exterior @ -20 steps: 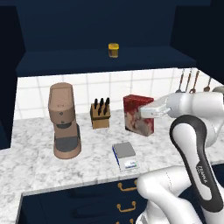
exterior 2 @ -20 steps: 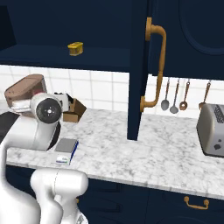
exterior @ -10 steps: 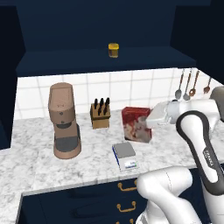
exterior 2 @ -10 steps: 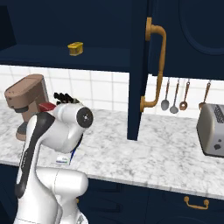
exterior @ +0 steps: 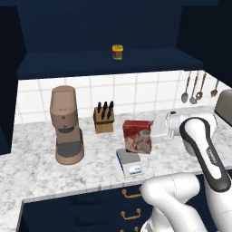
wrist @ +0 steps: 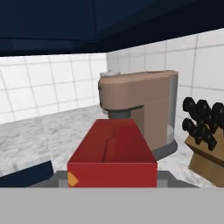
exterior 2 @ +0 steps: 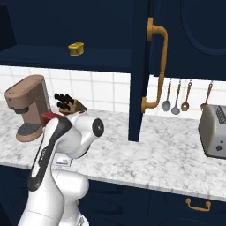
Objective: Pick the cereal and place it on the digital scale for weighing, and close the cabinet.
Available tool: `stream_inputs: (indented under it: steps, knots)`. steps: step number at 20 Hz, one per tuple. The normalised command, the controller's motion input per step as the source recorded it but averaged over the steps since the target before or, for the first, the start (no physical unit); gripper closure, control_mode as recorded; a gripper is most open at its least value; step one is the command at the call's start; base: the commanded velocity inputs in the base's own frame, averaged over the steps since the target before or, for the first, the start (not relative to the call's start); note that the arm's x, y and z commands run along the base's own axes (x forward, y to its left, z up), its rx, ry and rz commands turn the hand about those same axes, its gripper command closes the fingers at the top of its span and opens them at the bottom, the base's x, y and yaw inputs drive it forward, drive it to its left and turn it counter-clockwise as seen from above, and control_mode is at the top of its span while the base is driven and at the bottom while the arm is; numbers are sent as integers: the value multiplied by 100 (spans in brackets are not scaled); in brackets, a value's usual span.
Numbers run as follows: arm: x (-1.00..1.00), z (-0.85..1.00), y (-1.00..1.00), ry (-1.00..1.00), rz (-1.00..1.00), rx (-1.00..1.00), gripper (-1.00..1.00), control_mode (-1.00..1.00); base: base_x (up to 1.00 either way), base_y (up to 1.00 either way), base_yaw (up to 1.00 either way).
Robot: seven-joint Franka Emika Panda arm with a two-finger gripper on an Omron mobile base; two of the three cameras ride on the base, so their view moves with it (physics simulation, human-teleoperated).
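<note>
Centre-frame in the left base view, the cereal [exterior: 137, 136] has travelled leftward and down, gripper [exterior: 154, 131] clamped on its side, and now hangs just over the digital scale [exterior: 130, 162]; release looks imminent, cabinet [exterior 2: 140, 70] door open.

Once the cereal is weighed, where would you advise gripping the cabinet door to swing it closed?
Take the cabinet door by its long vertical brass handle, around the straight middle. It stands proud of the panel, and the door juts edge-on over the counter, so come from the handle side with the fingers level, across the bar.
</note>
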Motion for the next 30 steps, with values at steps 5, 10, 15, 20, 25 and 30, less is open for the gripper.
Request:
stream_inputs:
  steps: [5,10,15,20,25,30]
  knots:
    - [15,-30,2,-5,9,0,100,-100,0,0,0]
    - [23,-32,1,-5,11,0,100,-100,0,0,0]
    - [24,-22,0,-3,11,0,100,-100,0,0,0]
    - [15,-19,0,-7,9,2,100,-100,0,0,0]
    - [6,-18,-1,-1,0,0,100,-100,0,0,0]
    - [2,-18,-9,0,0,0,100,-100,0,0,0]
